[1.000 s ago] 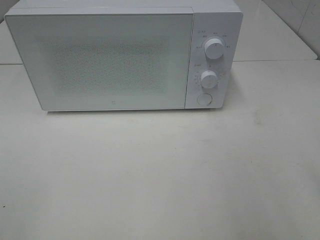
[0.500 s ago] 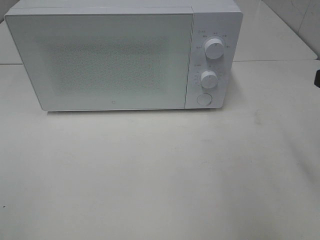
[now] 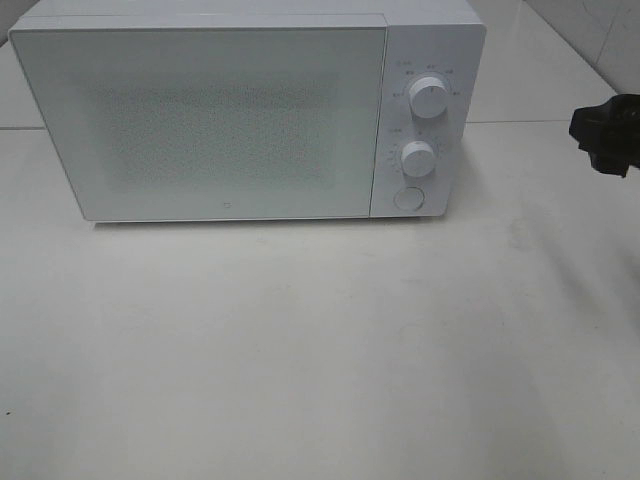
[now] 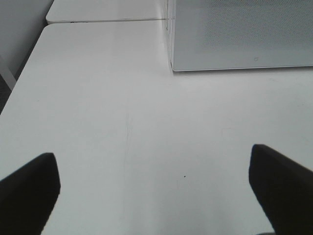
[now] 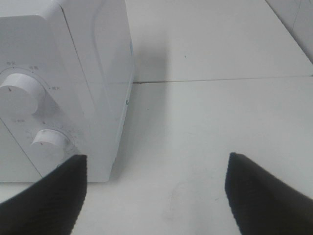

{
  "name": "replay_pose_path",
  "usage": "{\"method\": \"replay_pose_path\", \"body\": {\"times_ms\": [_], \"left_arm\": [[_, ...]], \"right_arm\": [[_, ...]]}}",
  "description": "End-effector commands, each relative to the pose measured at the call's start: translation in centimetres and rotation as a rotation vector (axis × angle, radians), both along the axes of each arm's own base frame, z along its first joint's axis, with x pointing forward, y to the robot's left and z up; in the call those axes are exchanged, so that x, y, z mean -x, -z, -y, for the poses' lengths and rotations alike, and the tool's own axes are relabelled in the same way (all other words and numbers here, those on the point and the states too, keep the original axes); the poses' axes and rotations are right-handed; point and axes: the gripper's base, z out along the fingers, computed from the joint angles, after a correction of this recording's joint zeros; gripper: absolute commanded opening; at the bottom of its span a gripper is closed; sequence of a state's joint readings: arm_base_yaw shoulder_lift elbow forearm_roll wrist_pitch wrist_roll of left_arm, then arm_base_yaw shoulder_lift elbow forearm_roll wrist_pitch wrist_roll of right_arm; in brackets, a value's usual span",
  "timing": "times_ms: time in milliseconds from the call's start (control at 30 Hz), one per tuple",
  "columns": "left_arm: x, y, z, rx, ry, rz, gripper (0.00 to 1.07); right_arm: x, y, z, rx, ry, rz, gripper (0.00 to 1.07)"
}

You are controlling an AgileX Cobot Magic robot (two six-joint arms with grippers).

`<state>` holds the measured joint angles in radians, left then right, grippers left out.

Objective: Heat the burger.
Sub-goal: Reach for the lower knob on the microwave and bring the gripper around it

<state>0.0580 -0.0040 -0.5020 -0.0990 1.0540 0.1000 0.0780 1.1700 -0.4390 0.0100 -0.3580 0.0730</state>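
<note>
The burger is not to be seen in any view. Whether it sits behind the shut door or lies outside the frames cannot be told.

Nearest, the lower half of the high view is taken up by the white table [image 3: 320,360], on which nothing is seen. The left claw [image 4: 154,196] is shown only by its own wrist camera. It is held low over that table with its jaws spread wide and nothing between them, and is pointed toward the lower corner of the door. It is judged to be parked clear, so that room is left in front.

Further in, at the right edge of the high view, the right claw [image 3: 605,135] is seen as a dark shape level with the controls. Its jaws are parted and nothing is gripped. From its wrist view it is aimed past the side of the microwave [image 3: 430,30], near the control panel, which suggests that the door release or a dial is to be worked next.

In the upper half of the frame the microwave is stood facing forward. Its door [image 3: 200,120] is closed, and its dotted window lets nothing inside be made out. At the right of the door are set an upper knob [image 3: 428,97], a lower knob [image 3: 418,158] and a round button [image 3: 407,198]. The closed door is the one thing in the way of the chamber.
</note>
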Motion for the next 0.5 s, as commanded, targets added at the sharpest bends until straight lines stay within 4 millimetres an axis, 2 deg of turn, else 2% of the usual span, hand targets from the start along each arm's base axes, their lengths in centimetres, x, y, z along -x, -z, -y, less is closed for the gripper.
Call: {"method": "replay_pose_path", "body": {"times_ms": [33, 267, 433, 467, 500], "left_arm": [[0.3, 0.0, 0.0, 0.003, 0.002, 0.035, 1.00], [0.3, 0.0, 0.0, 0.003, 0.002, 0.035, 1.00], [0.3, 0.0, 0.0, 0.003, 0.002, 0.035, 1.00], [0.3, 0.0, 0.0, 0.003, 0.002, 0.035, 1.00], [0.3, 0.0, 0.0, 0.003, 0.002, 0.035, 1.00]], "right_arm": [[-1.0, 0.9, 0.0, -0.014, 0.010, 0.073, 0.75], [-1.1, 3.0, -0.7, -0.036, 0.018, 0.169, 0.75], [-1.1, 5.0, -3.3, 0.037, 0.003, 0.205, 0.75], [-1.1, 5.0, -3.3, 0.037, 0.003, 0.205, 0.75], [-1.1, 5.6, -4.2, 0.060, -0.008, 0.219, 0.75]]}}
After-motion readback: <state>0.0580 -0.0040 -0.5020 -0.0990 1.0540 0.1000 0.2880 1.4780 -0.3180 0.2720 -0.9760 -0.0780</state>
